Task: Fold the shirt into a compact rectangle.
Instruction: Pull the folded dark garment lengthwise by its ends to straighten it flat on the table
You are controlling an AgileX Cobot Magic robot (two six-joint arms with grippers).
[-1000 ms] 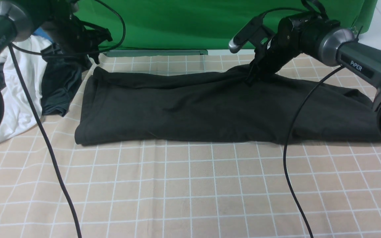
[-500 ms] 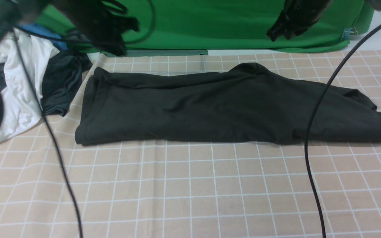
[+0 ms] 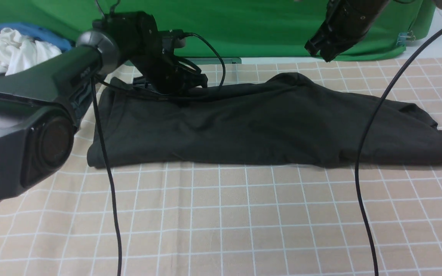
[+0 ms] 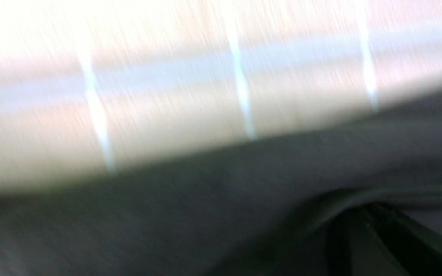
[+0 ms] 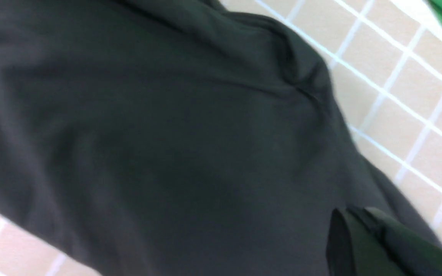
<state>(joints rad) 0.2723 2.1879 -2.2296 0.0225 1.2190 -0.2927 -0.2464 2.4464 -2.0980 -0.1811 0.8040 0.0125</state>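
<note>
Shirt (image 3: pixel 267 126) black, folded in long wrinkled band; left gripper (image 3: pixel 184 85), right gripper (image 3: pixel 317 48) both clenched.

White garment (image 3: pixel 10 53): lay well to the left of the left pincer (image 3: pixel 190 82).
Green backdrop (image 3: pixel 244 27): hung behind the right pincer (image 3: pixel 320 50).
Checked tablecloth (image 3: pixel 221 214): spread below both.

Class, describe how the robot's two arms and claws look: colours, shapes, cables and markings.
The left arm is dark grey and angular, with faint lettering, a silver joint cap and a round black joint housing. The right arm is black. The left claw and right claw are black. Thin black cables hang alongside: left cable, right cable.
</note>
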